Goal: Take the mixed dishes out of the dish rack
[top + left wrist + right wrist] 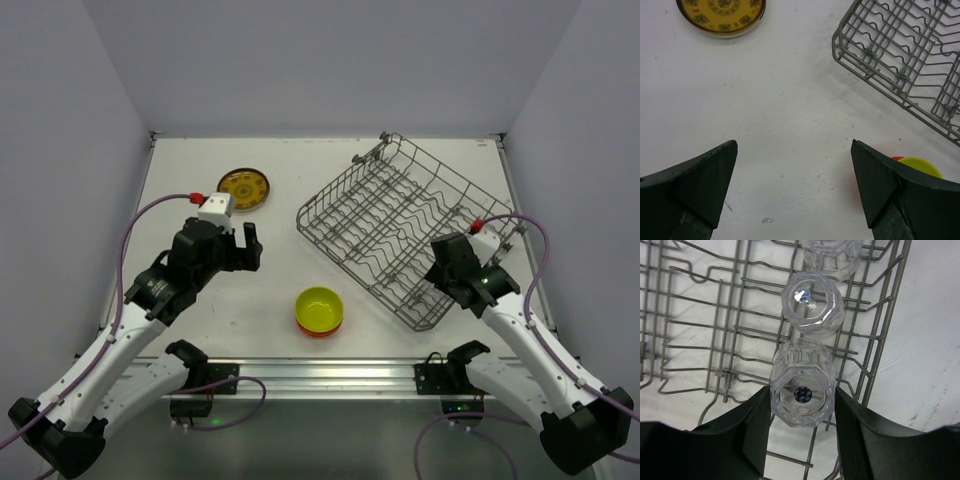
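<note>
looking down from the top, we see the dish rack (400, 230) on the right half of the table (200, 290). it sits crooked: its long side runs from far left to near right, with one corner pointing at the back wall.

in the right wrist view, three clear glasses stand in a row along one side wall of the rack. the nearest glass (802, 390) stands on end, leaning a little, with a round end facing the camera. we cannot tell if that end is the mouth or the bottom. the second glass (811, 302) is just behind it, and the third glass (832, 255) is cut off by the top edge. the right gripper (802, 396) has one finger on each side of the nearest glass, both pressed against it, so it is pinching that glass.

the left gripper (794, 150) hangs over bare table with its fingers spread wide and nothing between them.

the patterned plate (243, 189) lies flat at the far left of the table. the yellow-green bowl (319, 307) sits inside an orange bowl (322, 331) near the front, between the two arms.
</note>
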Controlling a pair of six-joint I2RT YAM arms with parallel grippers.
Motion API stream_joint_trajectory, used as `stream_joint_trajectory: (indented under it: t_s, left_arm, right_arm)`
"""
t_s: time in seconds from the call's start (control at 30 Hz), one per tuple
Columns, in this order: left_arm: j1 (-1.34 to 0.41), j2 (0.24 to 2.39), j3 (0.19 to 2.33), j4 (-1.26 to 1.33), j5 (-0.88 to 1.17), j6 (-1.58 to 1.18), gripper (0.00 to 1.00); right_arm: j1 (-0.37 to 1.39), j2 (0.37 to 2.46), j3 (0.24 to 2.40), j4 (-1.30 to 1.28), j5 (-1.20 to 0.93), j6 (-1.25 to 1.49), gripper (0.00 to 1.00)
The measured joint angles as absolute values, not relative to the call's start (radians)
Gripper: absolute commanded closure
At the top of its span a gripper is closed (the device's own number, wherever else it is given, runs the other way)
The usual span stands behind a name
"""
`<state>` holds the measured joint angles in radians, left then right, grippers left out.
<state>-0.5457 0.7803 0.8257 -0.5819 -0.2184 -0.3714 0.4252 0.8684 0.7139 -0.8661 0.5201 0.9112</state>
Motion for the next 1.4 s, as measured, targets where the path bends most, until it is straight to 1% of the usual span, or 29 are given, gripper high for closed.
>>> stream_joint_trajectory:
  t_s: [0.13,0.27,0.37,0.47,0.6,0.73,0.83,0.97,1.03,1.07,1.13,1.17,1.23,1.27,1.33,1.37,1.4]
  left_arm:
    - [-0.546,0.773,0.826,-0.582,-0.222,-0.371,0.00]
    - [-0.546,0.758,0.826,-0.580,-0.204,-0.375,0.00]
    - [-0.546,0.744,0.826,-0.540,-0.120,-0.400,0.00]
    - [-0.546,0.744,0.824,-0.449,0.028,-0.447,0.00]
    - [-0.546,0.788,0.767,-0.175,0.309,-0.554,0.00]
    - [-0.551,0.900,0.688,0.150,0.553,-0.707,0.00]
    - [-0.559,0.957,0.646,0.313,0.655,-0.794,0.00]
    - [-0.564,1.003,0.642,0.492,0.728,-0.877,0.02]
    - [-0.566,1.027,0.642,0.581,0.752,-0.915,0.07]
    - [-0.566,1.037,0.642,0.619,0.760,-0.932,0.12]
    - [-0.567,1.060,0.641,0.687,0.768,-0.965,0.18]
    - [-0.567,1.070,0.641,0.711,0.770,-0.977,0.27]
    - [-0.568,1.085,0.641,0.743,0.772,-0.998,0.40]
    - [-0.569,1.090,0.641,0.755,0.772,-1.008,0.55]
    - [-0.570,1.092,0.641,0.767,0.772,-1.016,0.70]
    - [-0.570,1.092,0.641,0.771,0.770,-1.015,0.84]
    - [-0.570,1.092,0.641,0.772,0.769,-1.018,0.92]
  right_arm:
    - [0.425,0.811,0.753,-0.873,0.491,0.886,0.69]
    - [0.425,0.715,0.778,-0.837,0.419,0.834,0.68]
    - [0.425,0.658,0.778,-0.760,0.314,0.789,0.68]
    - [0.425,0.646,0.778,-0.635,0.171,0.752,0.68]
    - [0.425,0.673,0.764,-0.424,-0.055,0.732,0.68]
    - [0.425,0.718,0.750,-0.208,-0.232,0.733,0.69]
    - [0.425,0.753,0.726,-0.033,-0.345,0.746,0.70]
    - [0.425,0.804,0.709,0.163,-0.474,0.772,0.70]
    - [0.425,0.846,0.704,0.275,-0.532,0.793,0.70]
    - [0.425,0.872,0.696,0.338,-0.566,0.811,0.70]
    - [0.425,0.909,0.684,0.427,-0.612,0.840,0.70]
    - [0.425,0.931,0.675,0.474,-0.637,0.860,0.70]
    - [0.425,0.968,0.656,0.556,-0.682,0.893,0.70]
    - [0.425,0.984,0.648,0.585,-0.700,0.906,0.70]
    - [0.425,1.008,0.639,0.629,-0.729,0.928,0.70]
    - [0.426,1.014,0.636,0.653,-0.741,0.944,0.70]
    - [0.426,1.015,0.635,0.675,-0.754,0.955,0.70]
